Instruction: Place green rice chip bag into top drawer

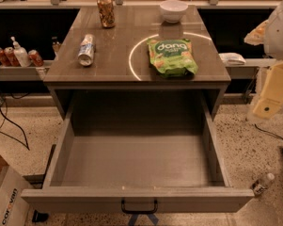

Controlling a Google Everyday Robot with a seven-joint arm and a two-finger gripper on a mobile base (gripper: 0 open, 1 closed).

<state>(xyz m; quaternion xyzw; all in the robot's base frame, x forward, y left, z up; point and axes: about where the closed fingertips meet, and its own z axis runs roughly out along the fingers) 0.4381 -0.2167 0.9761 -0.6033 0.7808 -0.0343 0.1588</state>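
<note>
Camera view: the green rice chip bag (172,56) lies flat on the countertop (113,46), right of centre and near the front edge, with the white bowl (173,10) behind it. The top drawer (136,159) is pulled fully out below, and nothing lies in it.

I see three risks. The pouch is crinkly and flat, so a shallow pinch could slide off it or shove it back toward the bowl. A release made too soon would drop it on the counter lip instead of in the box. An approach from the right could also clip the drawer's side wall.

The gripper (269,100) hangs at the right edge of the view, beside the cabinet and well apart from the bag. It is spread open. It touches neither bag nor drawer, and I see nothing held in it.
</note>
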